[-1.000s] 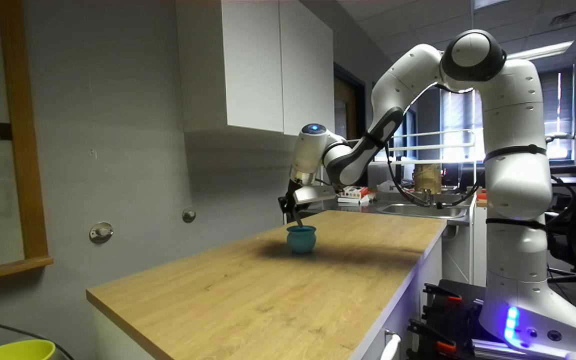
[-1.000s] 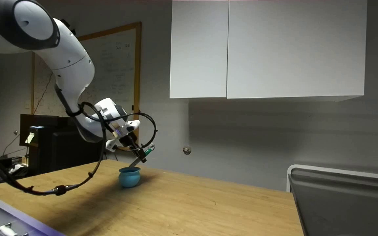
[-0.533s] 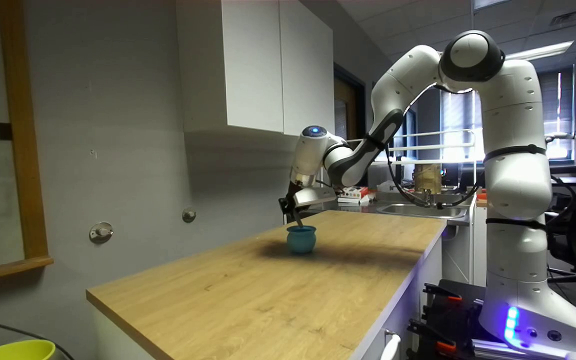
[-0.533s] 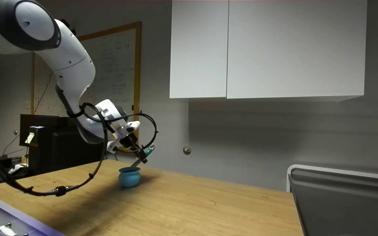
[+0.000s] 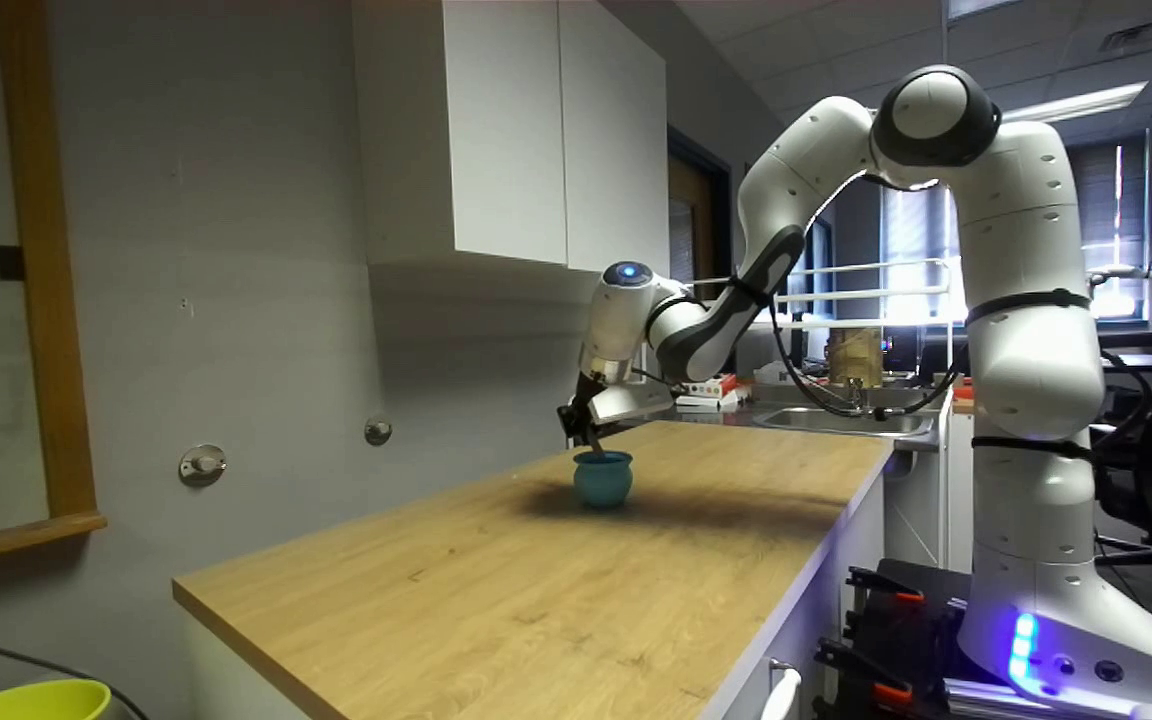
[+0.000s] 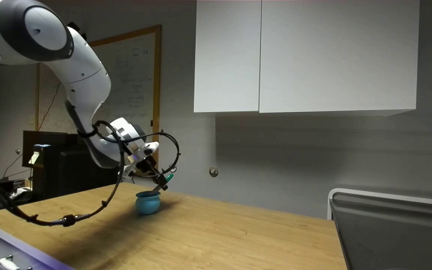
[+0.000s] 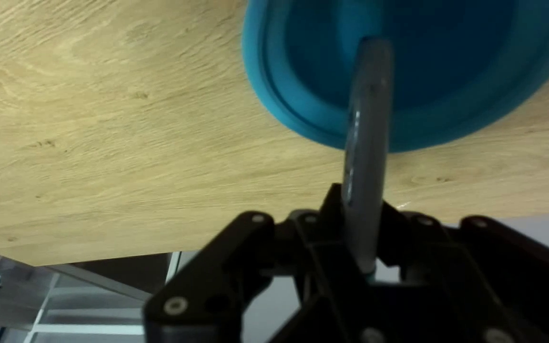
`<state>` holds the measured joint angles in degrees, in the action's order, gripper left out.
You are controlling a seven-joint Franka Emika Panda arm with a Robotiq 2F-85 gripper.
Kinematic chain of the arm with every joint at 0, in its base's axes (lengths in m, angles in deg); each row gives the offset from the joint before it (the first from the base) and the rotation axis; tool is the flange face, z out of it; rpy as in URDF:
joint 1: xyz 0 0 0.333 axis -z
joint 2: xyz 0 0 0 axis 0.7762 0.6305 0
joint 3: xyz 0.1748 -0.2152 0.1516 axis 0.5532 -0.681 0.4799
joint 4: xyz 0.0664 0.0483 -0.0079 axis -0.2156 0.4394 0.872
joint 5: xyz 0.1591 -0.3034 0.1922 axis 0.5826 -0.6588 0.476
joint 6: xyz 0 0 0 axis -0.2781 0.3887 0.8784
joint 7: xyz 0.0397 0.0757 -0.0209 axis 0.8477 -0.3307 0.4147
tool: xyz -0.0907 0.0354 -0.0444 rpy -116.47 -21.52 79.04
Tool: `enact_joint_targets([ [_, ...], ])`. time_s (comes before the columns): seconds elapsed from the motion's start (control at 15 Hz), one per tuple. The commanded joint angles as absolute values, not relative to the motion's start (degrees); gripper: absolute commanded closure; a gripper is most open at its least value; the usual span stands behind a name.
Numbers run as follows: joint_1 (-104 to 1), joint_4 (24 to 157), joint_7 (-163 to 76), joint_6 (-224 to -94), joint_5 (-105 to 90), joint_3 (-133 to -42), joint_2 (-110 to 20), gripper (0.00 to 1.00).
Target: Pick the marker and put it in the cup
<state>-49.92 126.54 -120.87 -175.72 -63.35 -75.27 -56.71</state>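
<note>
Inspecting remotely, I find the pincer (image 7: 362,209) pinching the marker (image 7: 369,119) by its grey barrel. The marker is tilted, its lower end at the open mouth of the teal-blue cup (image 6: 147,204) in the wrist view; whether it reaches below the rim, or touches it, I cannot tell. Its green upper end (image 6: 169,177) (visible in an exterior view) projects past the pincer. The cup stands upright on the wood-grain surface (image 6: 231,232), and white wall cabinets (image 6: 306,56) hang higher up, well apart from it.
</note>
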Motion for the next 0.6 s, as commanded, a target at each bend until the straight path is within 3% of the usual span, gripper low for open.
enact_joint_targets([
  [0.0, -50.5, 125.8, -123.1, -175.0, -65.6, -75.1, -55.7, 0.95],
  [0.07, -50.6, 125.7, -123.2, -175.0, -65.7, -75.1, -55.6, 0.64],
  [0.2, -50.7, 125.7, -123.1, -174.9, -65.5, -75.1, -55.6, 0.58],
  [0.53, -51.2, 125.7, -123.4, -174.9, -65.8, -75.2, -55.7, 0.20],
])
